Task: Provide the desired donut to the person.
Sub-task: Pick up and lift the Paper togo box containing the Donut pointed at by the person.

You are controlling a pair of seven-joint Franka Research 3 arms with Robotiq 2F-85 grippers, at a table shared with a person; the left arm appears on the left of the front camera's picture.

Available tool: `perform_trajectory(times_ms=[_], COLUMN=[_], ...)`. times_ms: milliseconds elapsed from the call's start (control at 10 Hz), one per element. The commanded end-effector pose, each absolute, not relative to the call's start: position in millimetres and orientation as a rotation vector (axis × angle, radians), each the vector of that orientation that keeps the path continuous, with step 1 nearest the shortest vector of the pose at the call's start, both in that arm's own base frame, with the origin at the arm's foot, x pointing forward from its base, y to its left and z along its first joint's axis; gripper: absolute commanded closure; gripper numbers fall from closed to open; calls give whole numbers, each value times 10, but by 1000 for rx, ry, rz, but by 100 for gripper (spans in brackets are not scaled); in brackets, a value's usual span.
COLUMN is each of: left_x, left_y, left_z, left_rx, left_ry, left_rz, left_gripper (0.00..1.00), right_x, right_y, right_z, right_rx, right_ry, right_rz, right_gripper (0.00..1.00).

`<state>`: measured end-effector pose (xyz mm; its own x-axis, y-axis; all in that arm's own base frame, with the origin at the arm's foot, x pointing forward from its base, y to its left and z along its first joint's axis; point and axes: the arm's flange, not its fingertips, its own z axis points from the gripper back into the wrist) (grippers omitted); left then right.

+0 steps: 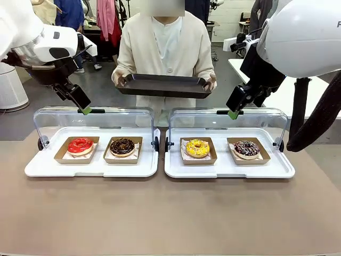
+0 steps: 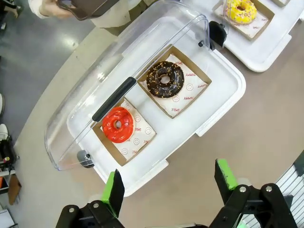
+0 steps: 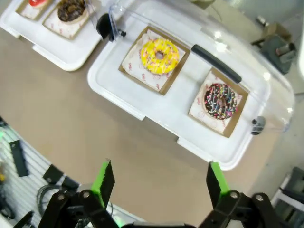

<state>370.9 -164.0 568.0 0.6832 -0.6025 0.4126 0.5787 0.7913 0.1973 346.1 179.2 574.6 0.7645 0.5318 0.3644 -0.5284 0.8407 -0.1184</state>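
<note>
Four donuts wait in cardboard boats. The red donut point(image 1: 80, 145) and chocolate donut point(image 1: 122, 146) sit in the left case point(image 1: 32, 169), at 9 o'clock from the table's middle. The yellow donut point(image 1: 197, 148) and sprinkled donut point(image 1: 246, 148) sit in the right case point(image 1: 285, 172), at 3 o'clock. Both clear lids are tipped back toward 12 o'clock, so every donut is reachable.

The person point(image 1: 165, 48) stands at 12 o'clock with both hands on a dark tray point(image 1: 162, 85). Neither hand points, so I cannot tell which donut is wanted.

My left gripper point(image 2: 169, 183) hovers above the left case with its jaws spread wide and empty. My right gripper point(image 3: 160, 180) hangs the same way above the right case.

I judge the step in hand is choosing, so I should wait for a clear cue and use the arm on that side. I should descend straight, close on the boat's opposite walls rather than the icing, lift level, clear the raised lid, and carry toward 12 o'clock onto the tray.
</note>
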Motion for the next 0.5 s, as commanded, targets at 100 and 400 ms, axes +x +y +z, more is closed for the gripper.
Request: perform_trajectory(times_ms=[100,400], left_x=[3968,3894], left_y=[-1018,-620], left_z=[5625,5898], left_rx=[-502,-697], left_ry=[-382,-439], left_rz=[-501,-559], left_gripper=[0,0], right_x=[3630,3559], right_y=[905,488], right_z=[5738,5898], right_rx=[517,591], right_ry=[-455,-512], right_rz=[326,361], right_gripper=[0,0])
